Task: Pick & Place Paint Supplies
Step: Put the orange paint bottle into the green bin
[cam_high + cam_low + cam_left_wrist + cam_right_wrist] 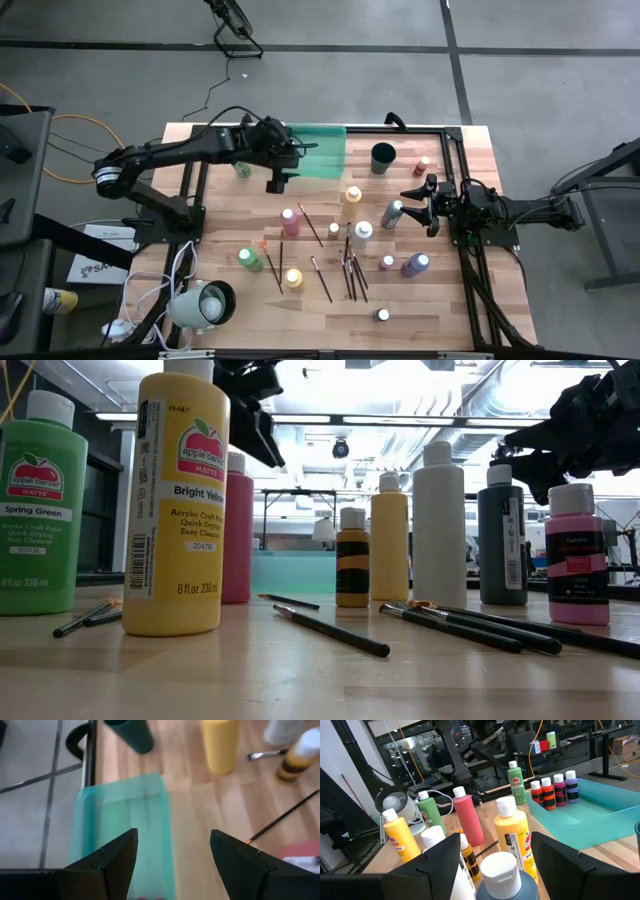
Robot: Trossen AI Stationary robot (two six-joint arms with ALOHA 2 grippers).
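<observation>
You're looking at two arms built of black, jointed links. From above, your left arm (190,150) has a pale grey ring with small markings at its base joint, and thin black cables loop along its upper links. Your right arm (520,210) is the same matte black, chunky at the wrist. Each gripper carries two dark, wedge-shaped fingers (107,865) with flat angled faces and faint seam lines.
</observation>
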